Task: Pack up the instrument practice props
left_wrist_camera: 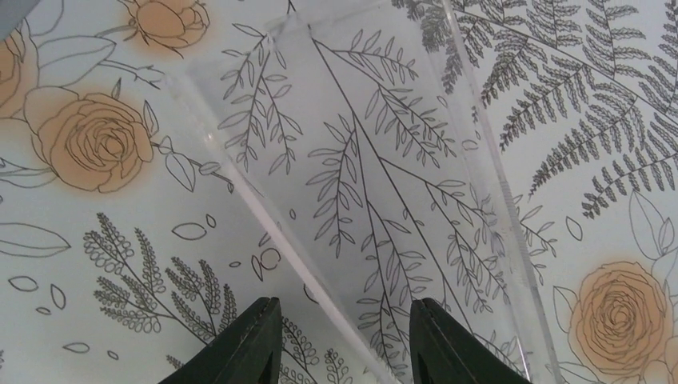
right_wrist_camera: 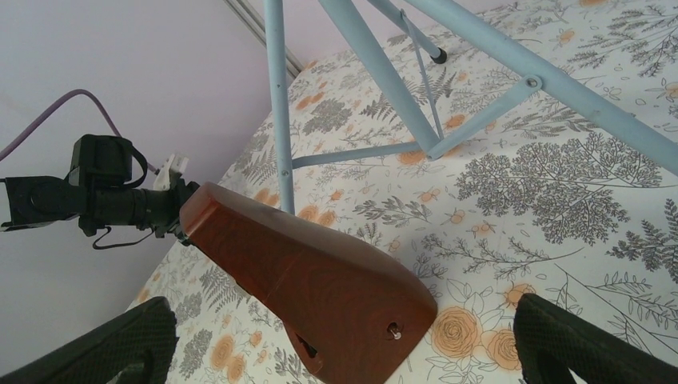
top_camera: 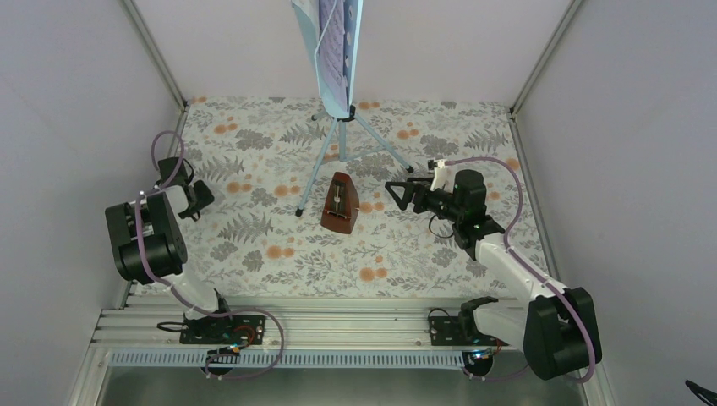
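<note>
Your main risk sits with the right pincer (top_camera: 396,193). It is spread fully wide and grasps nothing. The metronome (top_camera: 341,205) narrows toward its top, so if you clench on the sloped faces high up I'd expect it to squirt out or topple; go for the broad base instead.

The second risk is the music stand (top_camera: 340,127); one of its tripod legs comes down just beside the metronome on the far side. A finger reaching past the wood could catch that leg and rock the stand; the sheet-music pages (top_camera: 331,38) on its desk could then slide off.

In the right wrist view the metronome (right_wrist_camera: 320,280) lies between the two spread fingers of the right pincer (right_wrist_camera: 344,320), touching neither; its base is nearer the camera and its tip points away. From above it stands upright on the bench (top_camera: 254,254), mid-bench, just left of those fingertips and in front of the tripod.

The left pincer (top_camera: 193,196) is well apart from all this, near the left wall; its fingers (left_wrist_camera: 240,344) stand part-way apart over a clear panel (left_wrist_camera: 384,160) on the floral cloth. You cannot tell from here whether it grips that panel or merely hovers; check before you move that arm.
</note>
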